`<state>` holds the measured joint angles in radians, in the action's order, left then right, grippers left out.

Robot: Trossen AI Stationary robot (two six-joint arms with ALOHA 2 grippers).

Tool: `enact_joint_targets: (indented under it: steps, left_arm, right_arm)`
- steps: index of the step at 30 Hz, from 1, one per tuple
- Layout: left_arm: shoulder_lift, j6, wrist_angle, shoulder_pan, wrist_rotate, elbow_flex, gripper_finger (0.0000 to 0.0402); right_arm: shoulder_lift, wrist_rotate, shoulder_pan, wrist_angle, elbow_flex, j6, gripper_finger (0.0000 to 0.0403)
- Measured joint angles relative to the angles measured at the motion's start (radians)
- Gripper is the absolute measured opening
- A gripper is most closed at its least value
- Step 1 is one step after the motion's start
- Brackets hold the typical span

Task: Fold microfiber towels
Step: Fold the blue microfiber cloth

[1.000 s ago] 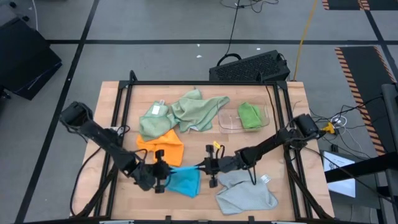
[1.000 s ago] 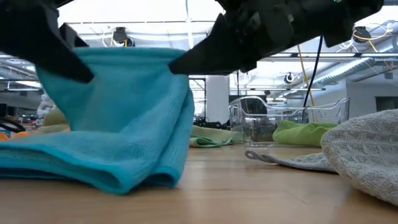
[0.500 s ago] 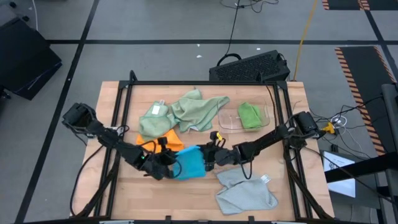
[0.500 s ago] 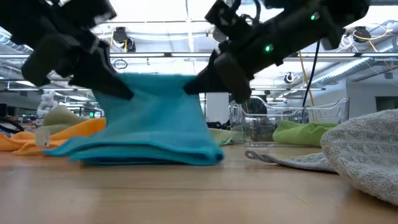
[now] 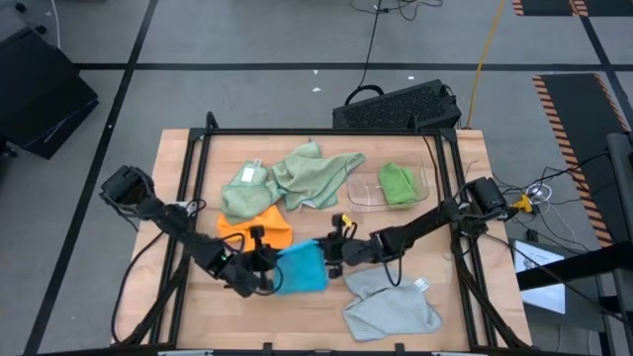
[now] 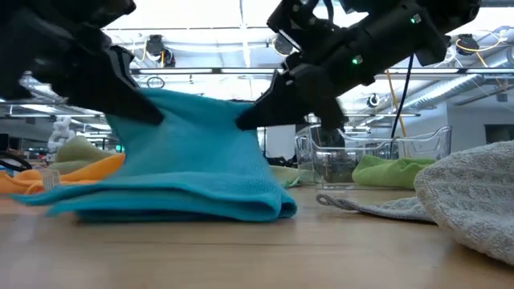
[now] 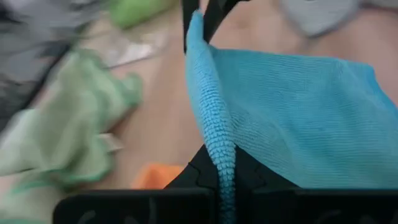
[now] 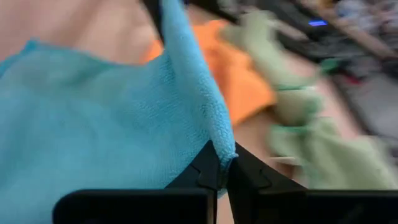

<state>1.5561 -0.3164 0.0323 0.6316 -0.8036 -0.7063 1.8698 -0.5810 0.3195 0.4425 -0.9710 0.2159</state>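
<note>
The bright blue towel [image 5: 303,270] stands near the table's middle front, held up between my two grippers. My left gripper [image 5: 269,273] is shut on its left corner and my right gripper [image 5: 332,255] on its right corner. In the low view the blue towel [image 6: 189,164] hangs from the held edge, and its lower part lies on the table as a fold. An orange towel [image 5: 259,229] lies just behind it, two pale sage towels [image 5: 297,178] farther back, and a grey towel [image 5: 391,309] at the near right. My left gripper pinches the blue towel's upper edge at its left corner [image 7: 221,148] between its two fingers, coming slanting down from the table's left. The edge runs taut to the other gripper. The towel hangs below it, bottom fold [image 6: 177,210] on the table. My right gripper pinches the same upper edge at its right corner [image 8: 219,144] between its two fingers, slanting down from the table's right. The cloth hangs below the fingers and its lower part rests on the table.
A clear plastic tray [image 5: 423,178] at the far right holds a bright green towel [image 5: 398,183]. A black frame [image 5: 316,132] borders the wooden table. Bare wood shows in front of the blue towel near the front edge.
Both grippers have carried the blue towel's held edge from the near edge toward the table's middle and have rolled their wrists. The towel has moved with them, and its lower part now lies as a flatter fold on the table.
</note>
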Motion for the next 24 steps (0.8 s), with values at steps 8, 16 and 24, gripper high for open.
enact_joint_targets:
  steps: [8,16,24]
  left_arm:
    - [-0.001,0.057,0.069,-0.136,-0.022,0.0,0.001]
    - [0.026,0.117,0.037,-0.184,-0.012,0.0,0.001]
    - [0.026,0.17,0.022,-0.196,-0.08,0.0,0.001]
  right_arm:
    - [-0.005,-0.152,-0.009,-0.01,0.001,0.017,0.0009]
    - [-0.005,-0.155,0.023,-0.029,0.001,-0.075,0.0016]
    - [-0.011,-0.078,0.021,-0.088,0.002,-0.326,0.0109]
